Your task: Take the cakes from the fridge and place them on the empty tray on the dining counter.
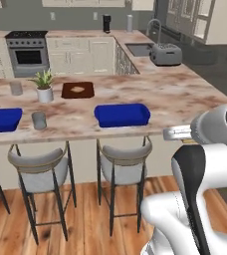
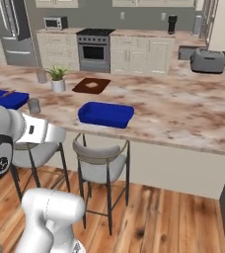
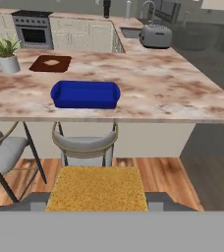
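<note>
I count two blue trays: one empty tray (image 3: 86, 94) ahead of me on the dining counter (image 3: 182, 93), a second blue tray (image 1: 2, 119) further left. I see one tan-golden cake (image 3: 97, 188), one potted plant (image 1: 44, 86), one brown board (image 1: 77, 90), one toaster (image 1: 166, 54). The cake sits between the fingers of the gripper (image 3: 97, 203), which hold it from both sides, before the counter's edge above a stool (image 3: 84, 144).

Between my end effector (image 3: 97, 204) tips I see a speckled tan-golden cake (image 3: 97, 189). Ahead of it, a deep blue tray (image 3: 85, 94) on the beige-brown marbled table (image 3: 173, 93); further ahead and left, a dark brown board (image 3: 50, 63). Below, grey-cushioned stools (image 3: 84, 144) over orange-brown wood floor (image 3: 160, 174).
</note>
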